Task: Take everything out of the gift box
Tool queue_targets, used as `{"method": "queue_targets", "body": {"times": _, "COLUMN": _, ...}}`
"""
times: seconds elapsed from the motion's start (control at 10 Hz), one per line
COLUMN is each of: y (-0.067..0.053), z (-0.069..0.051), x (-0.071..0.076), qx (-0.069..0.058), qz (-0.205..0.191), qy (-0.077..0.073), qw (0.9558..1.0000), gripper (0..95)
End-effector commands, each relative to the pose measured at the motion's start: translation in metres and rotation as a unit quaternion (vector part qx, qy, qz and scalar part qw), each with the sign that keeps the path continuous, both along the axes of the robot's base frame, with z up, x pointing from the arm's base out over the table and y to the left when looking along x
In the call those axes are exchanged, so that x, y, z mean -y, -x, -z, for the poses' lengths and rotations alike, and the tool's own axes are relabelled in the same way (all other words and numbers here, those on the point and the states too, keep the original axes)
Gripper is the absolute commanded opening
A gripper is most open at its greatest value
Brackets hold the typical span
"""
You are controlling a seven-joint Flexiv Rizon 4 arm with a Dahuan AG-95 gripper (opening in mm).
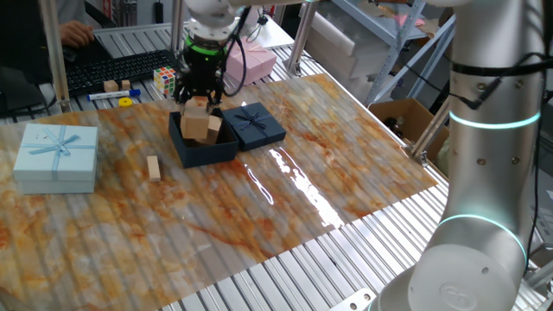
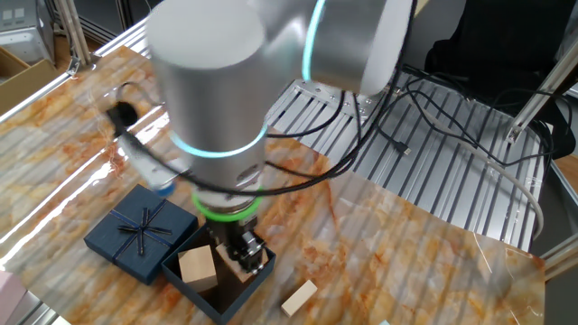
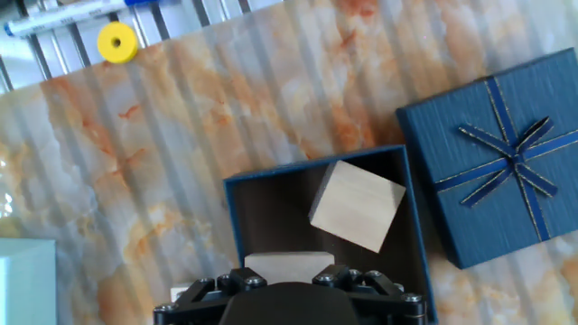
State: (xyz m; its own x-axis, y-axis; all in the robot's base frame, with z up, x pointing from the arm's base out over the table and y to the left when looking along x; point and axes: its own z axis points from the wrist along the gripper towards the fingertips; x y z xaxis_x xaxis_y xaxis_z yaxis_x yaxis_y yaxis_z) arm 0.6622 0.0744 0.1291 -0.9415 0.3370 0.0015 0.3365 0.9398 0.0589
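Note:
The navy gift box [image 1: 206,152] stands open on the marbled mat, and it also shows in the other fixed view [image 2: 237,291] and in the hand view [image 3: 237,212]. Its bowed lid [image 1: 253,125] lies right beside it. My gripper [image 1: 197,100] is raised over the box and shut on a pale wooden block [image 3: 289,262], which sits between the jaws. A second wooden cube [image 3: 358,217] lies tilted inside the box, and shows in the other fixed view [image 2: 197,268]. A thin wooden slab [image 1: 154,167] lies on the mat outside the box.
A light blue ribboned box [image 1: 56,156] stands at the left. A multicoloured puzzle cube [image 1: 165,80], a yellow ring [image 1: 126,101] and a small wooden block [image 1: 110,85] lie beyond the mat's far edge. The arm's grey base [image 1: 484,173] fills the right side.

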Motion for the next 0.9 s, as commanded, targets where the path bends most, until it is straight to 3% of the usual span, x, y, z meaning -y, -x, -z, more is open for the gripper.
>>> {"method": "queue_targets", "body": {"times": 0.1, "y": 0.003, "z": -0.004, "x": -0.014, "qx": -0.009, "qz": 0.009, "qy": -0.001, "qw": 0.9999, "gripper": 0.0}}
{"method": "queue_targets", "body": {"times": 0.4, "y": 0.013, "z": -0.003, "x": -0.029, "qx": -0.010, "qz": 0.023, "qy": -0.009, "qw": 0.9996, "gripper": 0.0}}
{"method": "queue_targets", "body": {"times": 0.5, "y": 0.013, "z": -0.002, "x": -0.030, "qx": -0.013, "qz": 0.028, "qy": -0.020, "qw": 0.9993, "gripper": 0.0}}
{"method": "queue_targets", "body": {"times": 0.9, "y": 0.018, "z": 0.001, "x": -0.033, "qx": -0.019, "qz": 0.023, "qy": -0.018, "qw": 0.9994, "gripper": 0.0}}
